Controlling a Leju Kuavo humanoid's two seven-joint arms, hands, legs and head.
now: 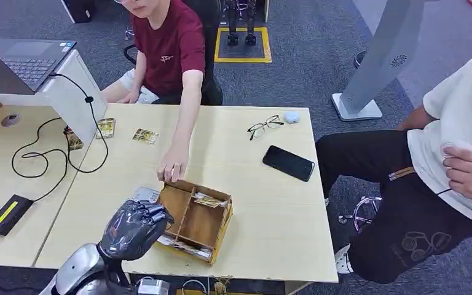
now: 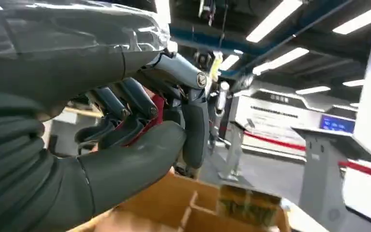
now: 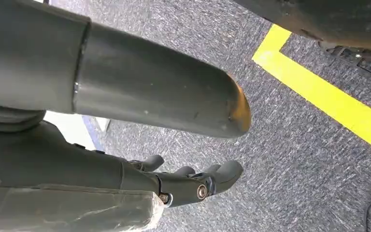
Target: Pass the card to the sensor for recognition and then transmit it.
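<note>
The left hand (image 1: 136, 226), fingers curled with nothing visibly held, hovers just beside the wooden divided box (image 1: 200, 224), where a person's hand (image 1: 173, 167) touches its far rim; the right hand (image 3: 193, 181) hangs slack, holding nothing.

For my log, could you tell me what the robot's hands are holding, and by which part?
Nothing visibly: the left hand hovers over the wooden box with fingers curled and no card seen in it; the right hand hangs above the floor, holding nothing.

Wooden tray (image 1: 212, 243) at the table's (image 1: 270, 209) near edge; phone (image 1: 288, 163) behind-right, glasses (image 1: 264, 126) seemingly farther back
</note>
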